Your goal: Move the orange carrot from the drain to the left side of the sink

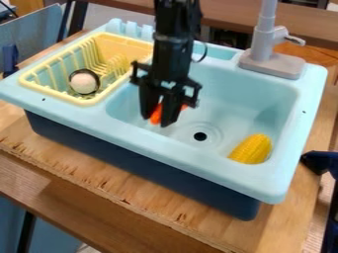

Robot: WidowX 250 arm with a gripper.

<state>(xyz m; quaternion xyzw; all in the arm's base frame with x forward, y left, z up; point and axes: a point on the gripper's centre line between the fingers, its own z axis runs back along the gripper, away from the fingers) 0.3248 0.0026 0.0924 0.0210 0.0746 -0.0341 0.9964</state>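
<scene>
I have my end effector [157,121] hanging over the left part of the basin [257,94] in the toy sink [165,143], pointing down. Its two fingers stand a little apart, clamped on an orange-red piece [156,115] that fills the gap between them. One end of the piece faces the near side, and a bit more of it sticks out past the right finger, toward the far right. The rest is hidden from me, and I can't tell whether it touches the basin floor.

To the right of and nearer than the end effector I see the dark round drain [200,136]. Farther right, a yellow corn cob [252,149] lies in the near right corner of the basin, on a slant, well apart from the end effector.

On the left of the sink I have a pale yellow dish rack [82,102] with upright prongs, and in it rests a whitish round thing [84,82] with a dark rim. A grey faucet [264,47] stands upright at the far right, behind the basin. The sink, light blue above and dark blue below, sits on a wooden bench [92,183].
</scene>
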